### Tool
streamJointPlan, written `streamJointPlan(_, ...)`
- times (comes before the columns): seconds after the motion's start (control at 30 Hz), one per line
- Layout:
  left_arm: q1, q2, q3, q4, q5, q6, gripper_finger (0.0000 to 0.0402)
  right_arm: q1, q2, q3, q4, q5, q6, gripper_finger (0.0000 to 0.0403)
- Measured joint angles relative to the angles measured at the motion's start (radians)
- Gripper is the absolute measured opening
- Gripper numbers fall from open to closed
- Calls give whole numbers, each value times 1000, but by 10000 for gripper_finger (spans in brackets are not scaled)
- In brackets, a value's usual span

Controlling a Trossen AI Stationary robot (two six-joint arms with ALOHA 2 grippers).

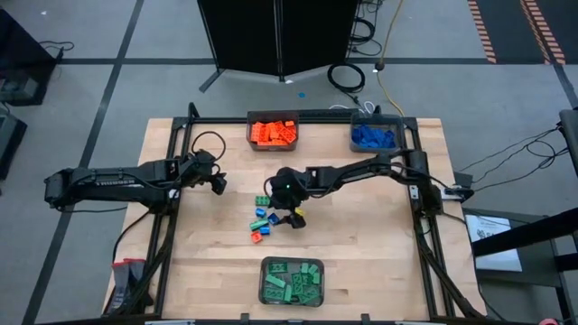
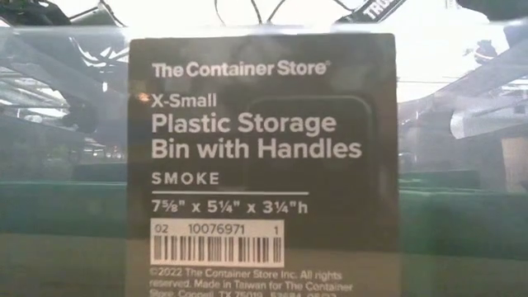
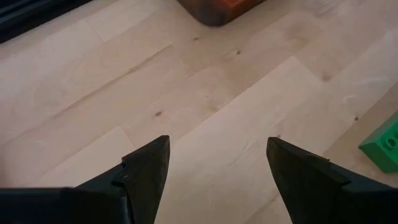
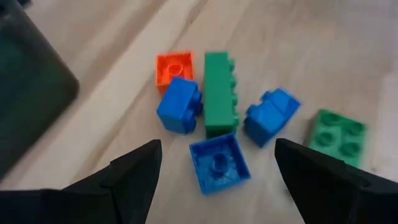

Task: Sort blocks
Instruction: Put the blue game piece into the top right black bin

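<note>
Blocks (image 4: pixel 214 130) mid-bench look light, rigid, slick; right claw (image 4: pixel 214 171), wide open and empty, should pinch flat sides.

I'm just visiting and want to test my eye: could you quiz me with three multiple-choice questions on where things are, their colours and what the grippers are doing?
1. The green bin sits at which table edge in the high view?
A. near
B. far
C. left

2. The far bins hold which colours?
A. orange and blue
B. green and orange
C. blue and green

3. The right gripper is:
A. shut on a brick
B. open above loose bricks
C. inside a bin

Answers:
1 A, it lies at the picture's bottom edge.
2 A, orange bin and blue bin.
3 B, its fingers are spread over the blue brick.
</note>
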Motion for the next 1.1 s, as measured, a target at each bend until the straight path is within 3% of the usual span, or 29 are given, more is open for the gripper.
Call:
streamJointPlan(0.4,0,0,0,-21,0,-5,270,7,118,3,34,-2,-12,303)
streamJointPlan(0.6,0,0,0,-22,0,-5,270,8,121,2,55,34,-11,239)
streamJointPlan(0.8,0,0,0,-22,0,-5,270,8,122,2,71,92,77,118)
streamJointPlan(1.1,0,0,0,-22,0,1,270,1,57,-6,20,60,220,120)
